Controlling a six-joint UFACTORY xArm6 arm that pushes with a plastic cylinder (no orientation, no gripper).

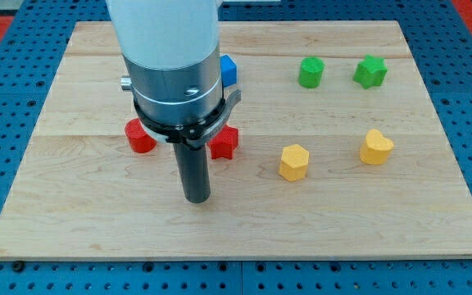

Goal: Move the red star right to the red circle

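A red block (140,137) lies left of the rod, partly hidden by the arm; it looks round, so it is the red circle. Another red block (224,142) lies right of the rod; its points suggest the red star. My tip (196,198) rests on the board below and between the two red blocks, touching neither.
A blue block (229,70) peeks out behind the arm near the view's top. A green round block (310,72) and a green star (370,72) lie at the upper right. A yellow hexagon (293,161) and a yellow heart (376,147) lie at right. The wooden board (383,229) ends at blue pegboard.
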